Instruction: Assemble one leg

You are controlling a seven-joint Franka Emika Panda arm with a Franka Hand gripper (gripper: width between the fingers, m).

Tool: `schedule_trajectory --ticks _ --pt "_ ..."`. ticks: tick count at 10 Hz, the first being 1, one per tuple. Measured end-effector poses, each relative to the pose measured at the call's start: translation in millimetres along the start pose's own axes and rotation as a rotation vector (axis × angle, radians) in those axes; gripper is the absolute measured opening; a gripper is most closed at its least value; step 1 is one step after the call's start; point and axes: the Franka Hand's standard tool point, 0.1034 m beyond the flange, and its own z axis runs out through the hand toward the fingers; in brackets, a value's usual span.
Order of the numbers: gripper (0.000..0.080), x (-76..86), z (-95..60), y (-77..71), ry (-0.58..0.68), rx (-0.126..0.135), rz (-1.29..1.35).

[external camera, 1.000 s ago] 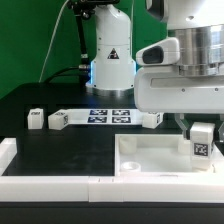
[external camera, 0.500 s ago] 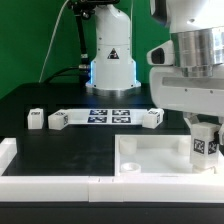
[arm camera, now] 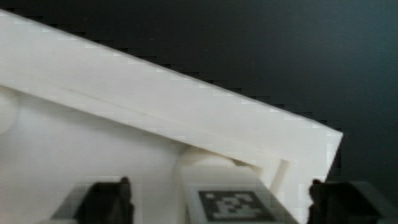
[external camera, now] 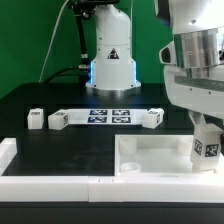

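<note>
My gripper (external camera: pixel 206 128) is open around a leg (external camera: pixel 207 147), a small white post with a black-and-white tag. The leg stands upright at the right end of the large white tray-like part (external camera: pixel 150 152), in the exterior view. In the wrist view the leg (arm camera: pixel 231 198) sits between the two dark fingers (arm camera: pixel 107 200), its end by a round socket (arm camera: pixel 210 156) near the tray's corner (arm camera: pixel 267 130). I cannot tell whether the leg's end touches the socket. Three more legs lie on the black table: two on the left (external camera: pixel 36 119) (external camera: pixel 57 119) and one further right (external camera: pixel 153 118).
The marker board (external camera: pixel 110 115) lies behind the tray between the loose legs. The arm's base (external camera: pixel 110 60) stands at the back. A white rail (external camera: pixel 60 183) runs along the table's front, with a raised end at the left (external camera: pixel 8 150).
The gripper with the leg has moved a little toward the exterior view's right, over the tray's right end.
</note>
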Motion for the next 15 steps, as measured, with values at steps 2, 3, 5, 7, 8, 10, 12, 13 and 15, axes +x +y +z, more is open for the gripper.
schedule_trajectory --ticks 2,3,5,7,8,10,12,13,15 --pt "0.0638 0.4 -3.3 -1.0 -0.013 -0.023 -0.224" --pt "0.0638 -1.1 -4.1 -1.5 -0.018 -0.038 -0.348" --pt "0.0648 0.4 -3.0 -1.9 -0.027 -0.081 -0.662" --pt "0.0649 3.3 -2.1 -1.4 -0.047 -0.115 -0.884" --pt "0.0649 5.1 -2.2 -1.0 -0.05 -0.127 -0.978" --pt "0.0649 2.5 -2.9 -3.0 -0.045 -0.155 -1.181" --pt "0.0649 5.0 -3.1 -2.6 -0.057 -0.155 -1.358" --pt "0.0649 4.4 -3.0 -2.7 -0.056 -0.155 -1.341" --pt "0.0528 4.6 -3.1 -2.7 -0.056 -0.155 -1.341"
